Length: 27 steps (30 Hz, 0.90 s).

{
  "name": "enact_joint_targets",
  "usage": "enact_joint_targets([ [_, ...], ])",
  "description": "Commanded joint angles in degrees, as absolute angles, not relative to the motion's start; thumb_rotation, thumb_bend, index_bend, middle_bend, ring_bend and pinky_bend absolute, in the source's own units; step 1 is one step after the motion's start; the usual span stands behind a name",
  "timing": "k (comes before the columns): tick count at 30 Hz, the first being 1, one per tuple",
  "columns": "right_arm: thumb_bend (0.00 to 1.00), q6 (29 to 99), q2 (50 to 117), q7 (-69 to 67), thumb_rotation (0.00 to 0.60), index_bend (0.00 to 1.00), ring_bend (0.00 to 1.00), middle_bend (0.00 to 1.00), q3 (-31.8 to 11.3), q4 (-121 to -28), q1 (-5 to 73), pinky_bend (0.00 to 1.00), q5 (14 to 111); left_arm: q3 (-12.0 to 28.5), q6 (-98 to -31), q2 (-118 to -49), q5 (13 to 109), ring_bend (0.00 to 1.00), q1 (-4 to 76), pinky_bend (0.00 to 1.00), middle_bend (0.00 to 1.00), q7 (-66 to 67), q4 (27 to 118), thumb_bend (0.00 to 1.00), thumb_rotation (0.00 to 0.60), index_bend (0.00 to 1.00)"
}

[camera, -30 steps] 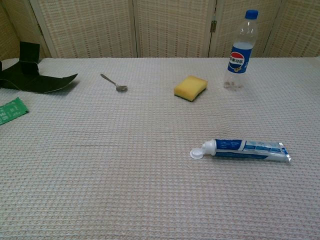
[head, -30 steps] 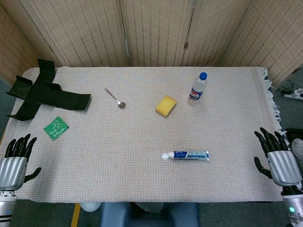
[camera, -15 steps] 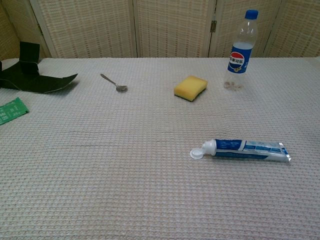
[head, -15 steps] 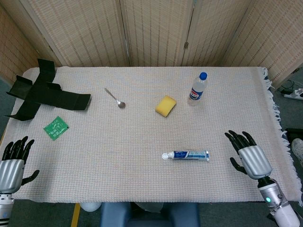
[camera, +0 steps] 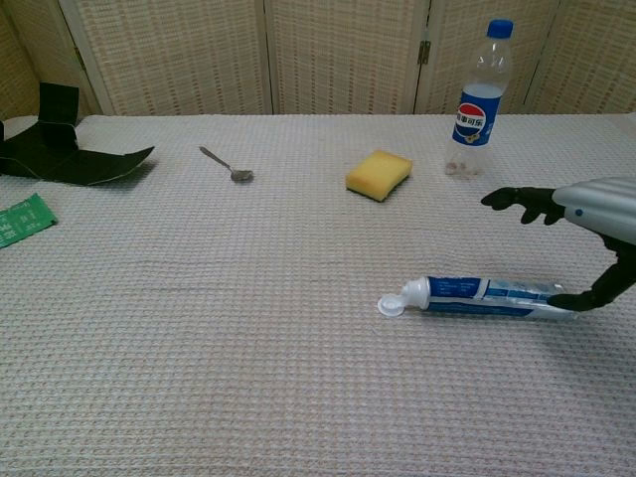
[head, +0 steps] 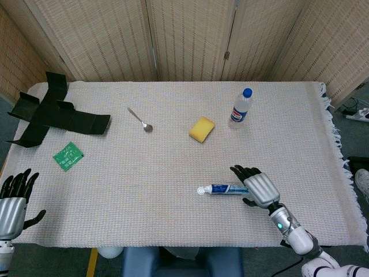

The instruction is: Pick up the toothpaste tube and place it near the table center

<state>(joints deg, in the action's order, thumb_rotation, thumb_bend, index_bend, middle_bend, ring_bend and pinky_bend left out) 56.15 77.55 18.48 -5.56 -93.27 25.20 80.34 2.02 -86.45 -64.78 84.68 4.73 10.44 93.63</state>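
1 hand, the right hand, has been brought in from the table edge over the crimped end of the toothpaste tube (lying flat, right of center), fingers spread and empty, so grasping remains outstanding.

A blue-and-white toothpaste tube lies flat on the table, which is covered in a pale woven cloth, its white cap end pointing left. The right hand, silver-backed with dark fingers spread apart, hangs over the tube's tail end. The left hand sits at the table's near left corner, fingers apart.
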Motion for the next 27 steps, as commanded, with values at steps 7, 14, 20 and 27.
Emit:
enact_joint_targets([
  [7,0.29,53.5,84.6,21.1,0.600,0.15,0.29,0.25,-5.7,-86.9,29.0,0.27,78.2,1.9,-86.1,-64.4,84.5,0.02,4.5,0.00,0.03,9.7,93.6,0.26,0.600,0.00],
  [14,0.29,54.2,88.2,20.1,0.600,0.27,0.37,0.35,-5.6,-83.3,29.9,0.34,77.5,1.9,-85.5,-64.6,84.5,0.02,4.7,0.00,0.03,9.3,93.0,0.26,0.600,0.00],
  [20,0.29,54.2,89.8,19.5,0.600,0.33,0.41,0.38,-5.3,-80.8,30.6,0.37,77.1,2.0,-85.3,-64.7,84.5,0.02,4.7,0.00,0.03,8.6,92.5,0.26,0.600,0.00],
  [27,0.29,54.5,90.7,18.8,0.600,0.38,0.45,0.41,-4.8,-79.7,30.9,0.40,77.1,2.0,-85.2,-64.8,84.6,0.02,4.7,0.00,0.03,8.0,91.9,0.26,0.600,0.00],
])
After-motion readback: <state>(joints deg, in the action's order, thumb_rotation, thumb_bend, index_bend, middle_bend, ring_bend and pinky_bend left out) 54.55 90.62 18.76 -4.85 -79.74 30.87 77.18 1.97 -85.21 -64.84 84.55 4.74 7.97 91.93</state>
